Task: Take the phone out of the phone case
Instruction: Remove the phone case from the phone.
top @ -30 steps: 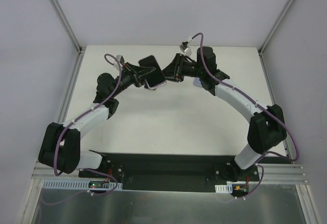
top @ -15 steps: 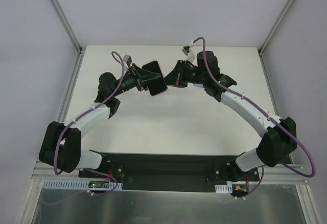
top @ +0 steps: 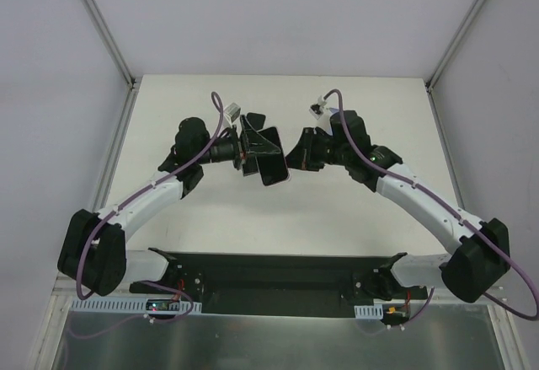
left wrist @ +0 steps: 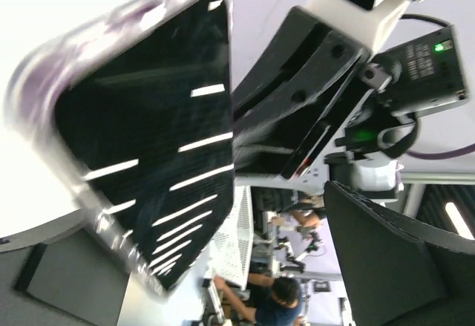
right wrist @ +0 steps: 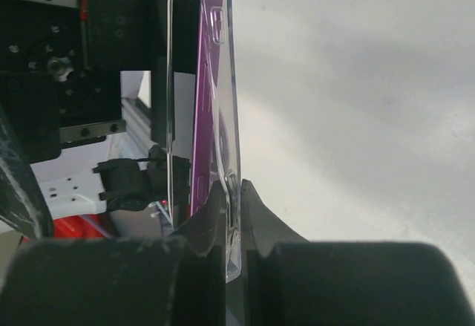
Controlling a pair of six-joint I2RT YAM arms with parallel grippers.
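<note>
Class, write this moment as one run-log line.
left hand: open | right hand: shut on case edge | phone: inside case | step: removal not done

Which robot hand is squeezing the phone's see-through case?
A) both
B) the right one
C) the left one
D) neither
B: the right fingers are pinched shut on the edge of the phone case, while the left fingers stand wide open.

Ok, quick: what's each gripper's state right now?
Left gripper: open.
Right gripper: closed on the edge of the phone case.
</note>
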